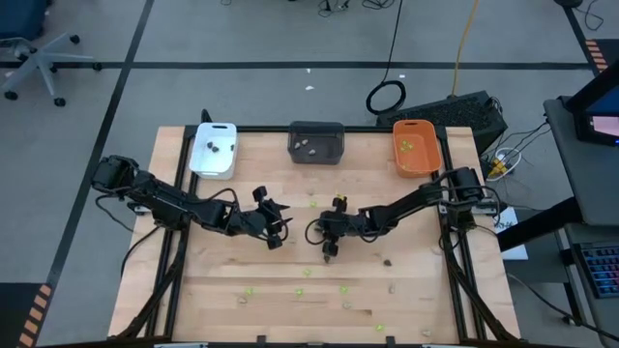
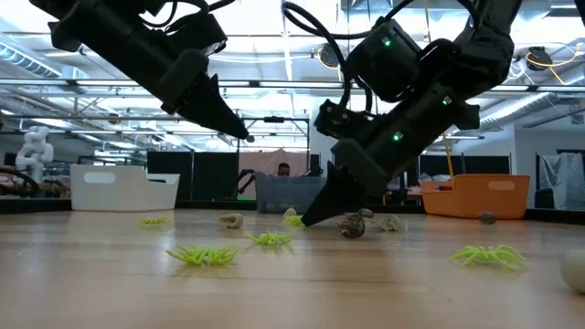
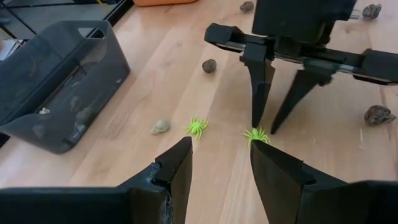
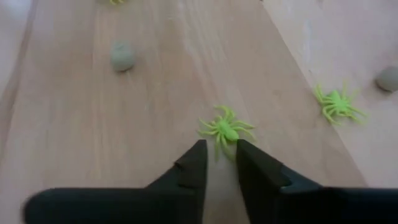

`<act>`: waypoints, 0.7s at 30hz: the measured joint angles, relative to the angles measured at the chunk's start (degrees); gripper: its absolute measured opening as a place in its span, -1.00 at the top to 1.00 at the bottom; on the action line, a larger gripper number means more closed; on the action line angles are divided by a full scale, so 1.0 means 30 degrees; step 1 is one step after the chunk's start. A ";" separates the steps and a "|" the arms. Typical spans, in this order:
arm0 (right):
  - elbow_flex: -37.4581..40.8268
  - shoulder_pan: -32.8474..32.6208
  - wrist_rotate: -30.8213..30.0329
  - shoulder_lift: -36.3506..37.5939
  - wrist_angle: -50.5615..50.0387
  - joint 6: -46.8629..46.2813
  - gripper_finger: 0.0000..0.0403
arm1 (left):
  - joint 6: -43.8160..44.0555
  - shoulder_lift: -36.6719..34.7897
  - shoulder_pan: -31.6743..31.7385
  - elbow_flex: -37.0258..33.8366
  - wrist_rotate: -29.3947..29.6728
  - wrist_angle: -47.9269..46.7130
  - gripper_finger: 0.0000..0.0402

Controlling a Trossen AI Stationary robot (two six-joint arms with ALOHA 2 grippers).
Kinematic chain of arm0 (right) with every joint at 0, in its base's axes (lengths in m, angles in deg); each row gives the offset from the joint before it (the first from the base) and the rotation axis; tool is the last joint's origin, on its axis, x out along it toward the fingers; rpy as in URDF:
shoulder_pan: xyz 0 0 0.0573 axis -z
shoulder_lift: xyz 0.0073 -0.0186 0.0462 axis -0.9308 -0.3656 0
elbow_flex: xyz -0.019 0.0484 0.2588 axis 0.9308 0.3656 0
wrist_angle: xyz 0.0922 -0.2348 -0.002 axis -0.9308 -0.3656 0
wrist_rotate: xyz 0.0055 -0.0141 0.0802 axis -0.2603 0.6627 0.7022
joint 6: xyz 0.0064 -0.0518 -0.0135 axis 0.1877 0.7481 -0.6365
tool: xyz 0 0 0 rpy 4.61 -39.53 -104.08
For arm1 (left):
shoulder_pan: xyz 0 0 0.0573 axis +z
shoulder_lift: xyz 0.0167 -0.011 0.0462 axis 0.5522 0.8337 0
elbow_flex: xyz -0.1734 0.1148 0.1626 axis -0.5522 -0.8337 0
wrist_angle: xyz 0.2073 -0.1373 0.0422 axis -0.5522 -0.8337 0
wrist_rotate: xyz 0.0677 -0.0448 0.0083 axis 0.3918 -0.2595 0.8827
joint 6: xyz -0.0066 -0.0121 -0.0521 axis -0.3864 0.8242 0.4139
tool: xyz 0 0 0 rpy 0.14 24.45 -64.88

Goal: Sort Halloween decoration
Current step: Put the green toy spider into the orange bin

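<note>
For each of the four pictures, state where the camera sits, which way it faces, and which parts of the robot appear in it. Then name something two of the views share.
High view: above the table, facing straight down; both arms, white tray, grey tray, orange tray.
Low view: at tabletop height, facing level across; both arms descend from above.
Left wrist view: on the left arm, facing past its own open fingers toward the right end effector.
Right wrist view: on the right arm, facing the tabletop past its own fingers.
Shared: both wrist views show the green spider at the right end effector's tips.

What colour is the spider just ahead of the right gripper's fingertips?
Lime green spider, clearest in the right wrist view, lying just beyond the right gripper.
</note>
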 joint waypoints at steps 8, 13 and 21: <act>0.0000 0.0181 -0.0146 0.0000 -0.0022 0.0394 0.98 | 0.0038 0.0000 0.0000 0.0005 -0.0015 -0.0016 0.20; 0.0000 0.0181 -0.0131 0.0004 0.0225 0.1034 1.00 | 0.0049 0.0000 0.0000 0.0005 -0.0095 -0.0058 0.20; 0.0007 -0.0121 -0.0094 0.2010 -0.0542 0.2422 1.00 | 0.0056 0.0000 0.0000 0.0013 -0.0102 -0.0134 0.20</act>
